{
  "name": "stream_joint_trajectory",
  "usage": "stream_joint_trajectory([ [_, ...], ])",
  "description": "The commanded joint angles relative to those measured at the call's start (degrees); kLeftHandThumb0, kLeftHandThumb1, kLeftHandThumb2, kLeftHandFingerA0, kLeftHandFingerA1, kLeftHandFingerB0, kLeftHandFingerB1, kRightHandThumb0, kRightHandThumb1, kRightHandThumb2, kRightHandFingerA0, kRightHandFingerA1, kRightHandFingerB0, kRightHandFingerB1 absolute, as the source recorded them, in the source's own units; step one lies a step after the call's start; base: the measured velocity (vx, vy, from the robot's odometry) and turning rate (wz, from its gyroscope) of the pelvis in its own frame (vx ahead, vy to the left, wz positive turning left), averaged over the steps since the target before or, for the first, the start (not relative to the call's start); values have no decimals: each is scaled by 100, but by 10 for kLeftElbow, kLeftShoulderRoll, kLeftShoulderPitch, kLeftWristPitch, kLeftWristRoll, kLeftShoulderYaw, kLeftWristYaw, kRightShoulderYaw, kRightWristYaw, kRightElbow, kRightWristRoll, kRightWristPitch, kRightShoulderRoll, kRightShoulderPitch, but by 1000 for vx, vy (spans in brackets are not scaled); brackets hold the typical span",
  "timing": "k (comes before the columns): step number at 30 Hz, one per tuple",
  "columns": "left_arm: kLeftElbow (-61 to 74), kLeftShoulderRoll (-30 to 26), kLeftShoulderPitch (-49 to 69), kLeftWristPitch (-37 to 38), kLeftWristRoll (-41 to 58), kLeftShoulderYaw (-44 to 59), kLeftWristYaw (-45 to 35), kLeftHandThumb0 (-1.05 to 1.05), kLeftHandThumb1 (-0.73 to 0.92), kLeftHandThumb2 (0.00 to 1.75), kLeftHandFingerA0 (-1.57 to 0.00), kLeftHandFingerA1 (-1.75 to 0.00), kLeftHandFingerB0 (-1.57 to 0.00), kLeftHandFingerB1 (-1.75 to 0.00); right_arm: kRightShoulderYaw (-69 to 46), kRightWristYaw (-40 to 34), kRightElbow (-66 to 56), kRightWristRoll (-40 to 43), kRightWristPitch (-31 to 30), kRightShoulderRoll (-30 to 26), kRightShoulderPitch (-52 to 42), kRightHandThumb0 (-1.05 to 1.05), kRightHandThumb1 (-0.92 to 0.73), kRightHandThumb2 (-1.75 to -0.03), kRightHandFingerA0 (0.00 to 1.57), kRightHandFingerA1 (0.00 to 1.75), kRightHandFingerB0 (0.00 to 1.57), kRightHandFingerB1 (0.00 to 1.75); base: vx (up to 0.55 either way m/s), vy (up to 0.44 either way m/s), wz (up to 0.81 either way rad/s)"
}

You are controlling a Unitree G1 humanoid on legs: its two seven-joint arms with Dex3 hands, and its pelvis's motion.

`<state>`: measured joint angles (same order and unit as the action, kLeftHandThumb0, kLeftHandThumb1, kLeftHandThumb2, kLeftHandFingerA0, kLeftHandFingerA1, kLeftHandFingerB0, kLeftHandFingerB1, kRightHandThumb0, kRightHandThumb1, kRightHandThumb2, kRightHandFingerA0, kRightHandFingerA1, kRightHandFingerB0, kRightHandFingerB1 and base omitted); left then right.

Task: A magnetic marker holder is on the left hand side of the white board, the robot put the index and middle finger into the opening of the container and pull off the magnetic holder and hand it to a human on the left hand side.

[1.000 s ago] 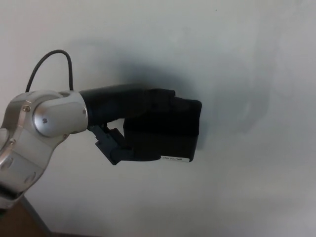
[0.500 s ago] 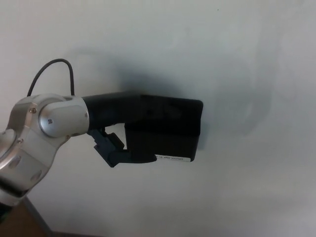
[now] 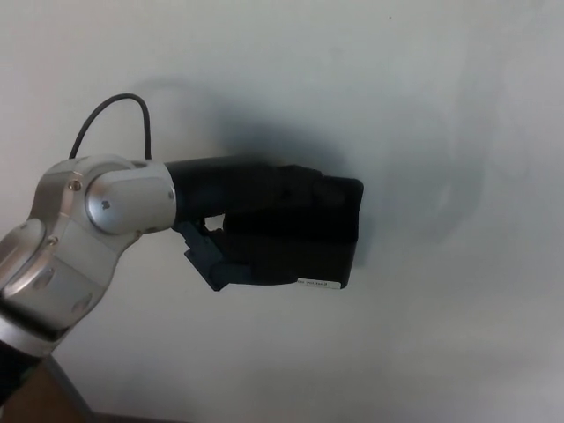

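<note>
Board: plain white whiteboard surface [image 3: 441, 106] fills the view behind everything.
Arm: silver, round-jointed left forearm [image 3: 79, 238] enters from the holder's left side, with a thin black cable [image 3: 119, 106] looped above it.
Holder: black rectangular magnetic marker holder [image 3: 304, 242] sits flat on the board, long axis horizontal, a small white label at its lower edge.
Hand: black left hand [image 3: 238, 216] overlaps the holder's left end, upper fingers reaching over its top; whether they sit inside the opening cannot be told.
Direction: holder lies directly right of the hand.

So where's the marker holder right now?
In the head view the black marker holder sits against the whiteboard just right of centre, with the left hand reaching in from the left and covering its upper left part.
</note>
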<state>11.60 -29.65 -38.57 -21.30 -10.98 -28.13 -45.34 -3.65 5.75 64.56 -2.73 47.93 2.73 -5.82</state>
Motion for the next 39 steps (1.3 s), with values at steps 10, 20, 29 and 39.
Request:
stream_joint_trajectory([
  [10, -25, 10, -7, 13, -29, -13, -10, -97, 75, 63, -10, -27, -7, -24, -5, -2, -6, 9, -2, -2, 4, -63, -81, -64, 59, 51, 55, 43, 0, 0, 0],
  [20, -52, 7, -11, 3, -46, -25, -19, -97, 57, 95, -11, -40, -7, -26, -7, 1, -2, 12, 1, -2, 12, -63, -80, -64, 59, 51, 59, 45, 0, 0, 0],
  [29, -70, 11, -29, 4, -63, -35, -31, -40, 21, 91, 0, -47, 0, -48, -4, -5, -2, 5, 2, -5, 14, -63, -81, -64, 61, 50, 61, 45, 0, 0, 0],
  [39, -87, 51, -81, -5, -103, -80, -43, -40, 19, 90, -2, -48, 0, -48, -5, -7, -2, 7, 2, -4, 17, -62, -81, -64, 60, 50, 60, 46, 0, 0, 0],
])
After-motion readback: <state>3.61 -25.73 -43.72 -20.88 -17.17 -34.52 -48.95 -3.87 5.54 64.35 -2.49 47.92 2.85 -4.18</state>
